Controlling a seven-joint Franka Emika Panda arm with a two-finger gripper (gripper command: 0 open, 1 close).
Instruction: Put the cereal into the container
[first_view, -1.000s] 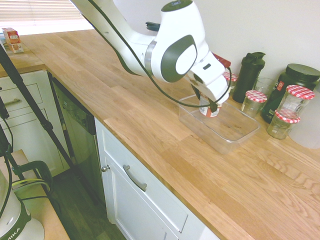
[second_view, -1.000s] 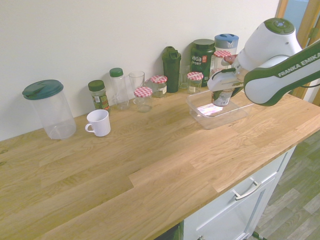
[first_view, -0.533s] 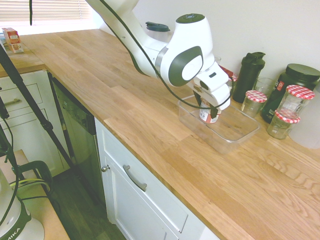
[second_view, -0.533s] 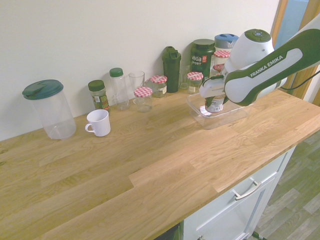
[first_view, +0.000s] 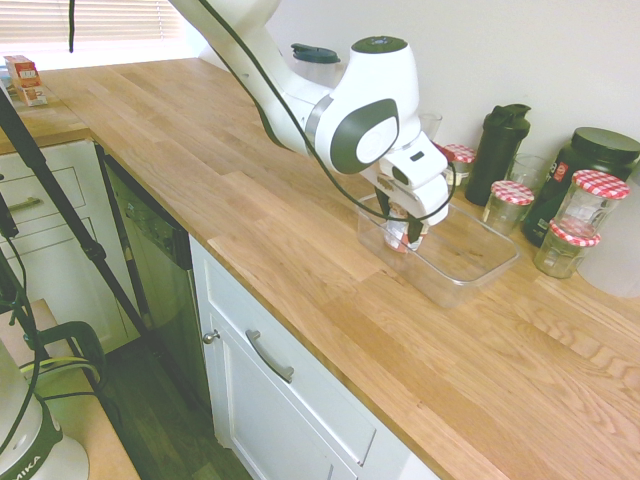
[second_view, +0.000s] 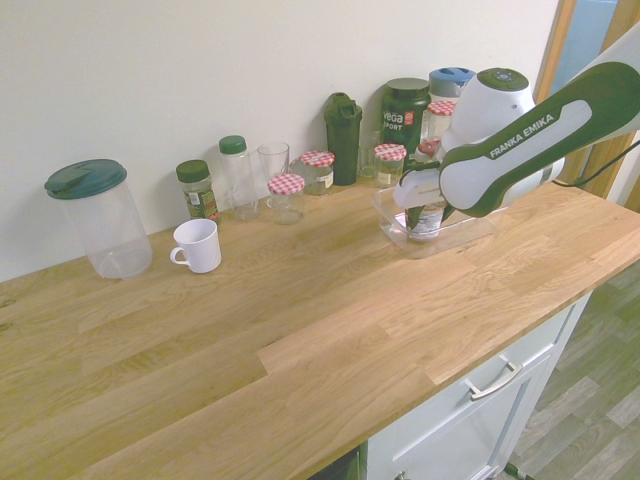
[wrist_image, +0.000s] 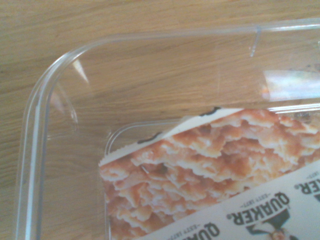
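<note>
The claw (first_view: 399, 220) is closed to the cup's width, its fingers pinching the Quaker cereal cup (first_view: 398, 239) from either side. The cup sits within the clear plastic tub's walls (first_view: 468, 272), near one end; whether it touches the bottom, I cannot tell.

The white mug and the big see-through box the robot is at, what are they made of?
The mug looks like smooth, slightly shiny ceramic, since it's thick and white with a looped handle, though it could be plastic. The box looks like clear, shiny plastic: you see the wood through it, and its rounded rim catches light. It could be glass, but that seems less likely.
</note>
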